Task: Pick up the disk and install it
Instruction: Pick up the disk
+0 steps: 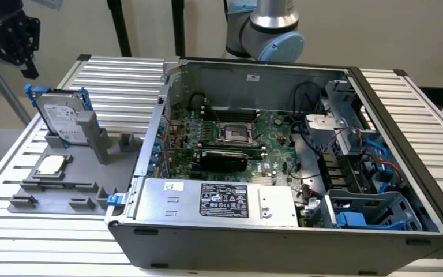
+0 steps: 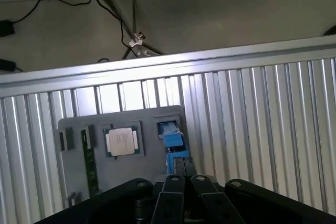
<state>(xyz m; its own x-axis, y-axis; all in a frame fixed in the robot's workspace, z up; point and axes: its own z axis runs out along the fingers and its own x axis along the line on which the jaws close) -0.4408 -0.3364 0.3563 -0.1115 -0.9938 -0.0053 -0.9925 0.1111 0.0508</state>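
The ribbed aluminium table carries everything. The big grey tower computer case is laid on its side with the panel off, presumably so the inside can be reached straight from above. The motherboard and cabling are left exposed. A drive cage with blue plastic parts can be seen in the corner near the exterior view's right.

The large silver power-supply box is mounted along the case's near edge. Its black-and-white label is covered in what look like certification marks, but none of the text can be read. Same story for the small white sticker beside it.

The grey plastic parts fixture is parked just beside the case, at the exterior view's left. Each part gets its own pocket there, probably so it is always found in the same spot.

The black gripper is held up high, above and well apart from the fixture. Its fingers are drawn together with nothing between them.

The silver-grey disk with blue carrier rails hasn't been picked up yet. It is stood upright in a slot of the fixture, likely so its top edge can be grabbed from above. A white label is carried on its face, but no brand can be made out.

The small square silver chip is seated flat in its own recess nearby, and no writing can be read on it.
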